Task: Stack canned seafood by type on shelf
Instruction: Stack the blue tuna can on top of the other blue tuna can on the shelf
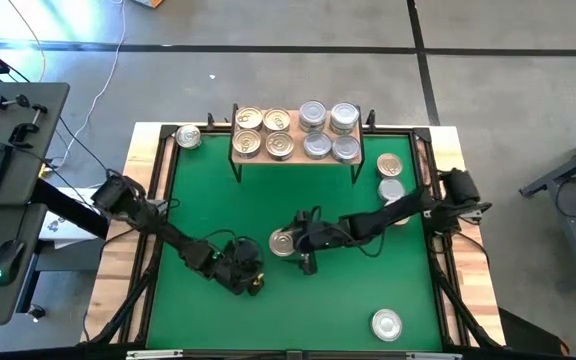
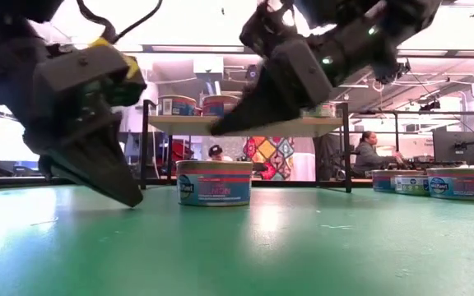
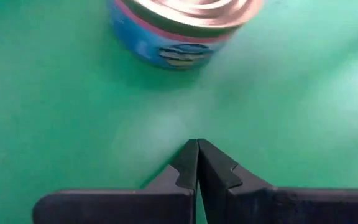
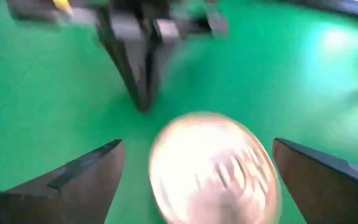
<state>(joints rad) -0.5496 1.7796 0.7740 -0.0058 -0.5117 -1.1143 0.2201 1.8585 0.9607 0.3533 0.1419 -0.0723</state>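
Observation:
One tin point(image 1: 282, 243) of canned seafood with a gold lid stands on its base mid-table; the low view shows its blue label point(image 2: 213, 182). My right gripper point(image 4: 197, 144) is open and raised over it, a finger on either side, clear of it point(image 2: 241, 115). My left gripper point(image 3: 196, 148) is shut, empty, tip low over the green table just nearside of that tin point(image 1: 256, 283). On the shelf point(image 1: 297, 160), at the table's far edge, gold-lidded tins point(image 1: 263, 132) stand on the left and silver-lidded ones point(image 1: 330, 132) on the right.
Loose tins stand on the table: one at the far left point(image 1: 188, 137), a gold one point(image 1: 390, 165) and a silver one point(image 1: 391, 190) right of the shelf, and one at the near right point(image 1: 386, 323). A black frame borders the green surface.

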